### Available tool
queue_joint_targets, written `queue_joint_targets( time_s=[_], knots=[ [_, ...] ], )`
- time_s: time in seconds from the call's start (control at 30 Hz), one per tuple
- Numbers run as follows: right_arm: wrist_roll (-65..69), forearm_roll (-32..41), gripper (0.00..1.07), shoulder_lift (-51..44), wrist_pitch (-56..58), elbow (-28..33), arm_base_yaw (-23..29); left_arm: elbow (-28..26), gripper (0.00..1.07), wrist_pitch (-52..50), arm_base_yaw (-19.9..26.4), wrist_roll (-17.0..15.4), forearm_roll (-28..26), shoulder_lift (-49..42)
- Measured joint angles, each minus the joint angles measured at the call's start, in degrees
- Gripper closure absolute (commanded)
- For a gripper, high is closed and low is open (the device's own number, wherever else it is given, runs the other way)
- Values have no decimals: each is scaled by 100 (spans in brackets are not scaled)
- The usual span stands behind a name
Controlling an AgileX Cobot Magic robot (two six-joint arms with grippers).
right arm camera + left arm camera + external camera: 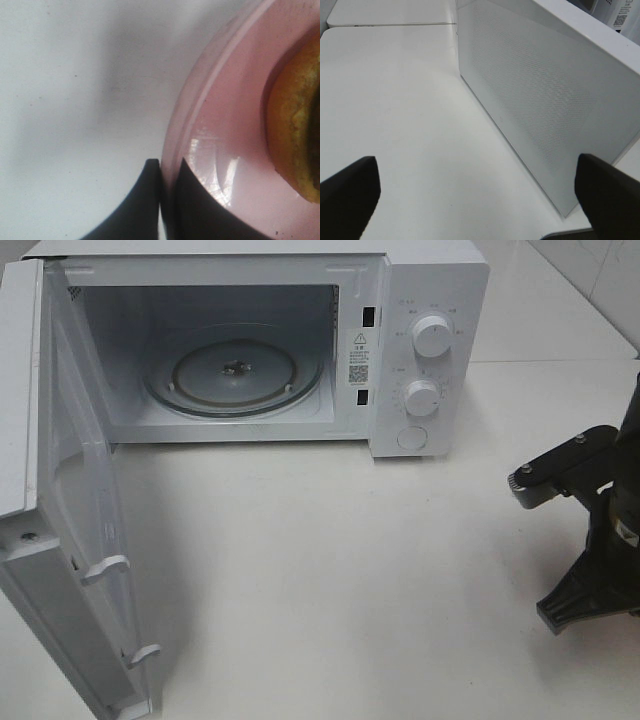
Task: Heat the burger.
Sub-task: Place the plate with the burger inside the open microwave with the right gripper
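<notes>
Table [350, 570]: white and bare in front of me; the microwave stands on its far side.
Microwave [430, 280]: white, its cavity faces me.
Door [60, 490]: swung wide open to the left, its inner face turned to the right.
Cavity: holds a round glass turntable [235, 370] lying flat on the floor.
My right arm [600, 500]: at the right edge of the table, well apart from the microwave.
Plate [225, 125]: pink and round. It holds the burger, and only my right wrist camera shows it.
Burger [295, 135]: on the plate, inward from the rim I hold. Only an edge of golden-brown bun shows, so I cannot tell more of it.
My right claw [167, 169]: clamped on the plate's rim, one finger outside it and one inside.
My left claw [476, 172]: spread wide and holding nothing, over the table just beside the door's outer face.
Knobs: two dials [432, 335] [422, 397] on the microwave's right panel.
</notes>
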Motion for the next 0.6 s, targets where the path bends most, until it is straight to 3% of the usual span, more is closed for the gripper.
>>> queue_joint_targets(
  time_s=[0.6],
  knots=[
    [-6,6,107,0,132,0,1306,0,9,0,0,0,0,0]
  ],
)
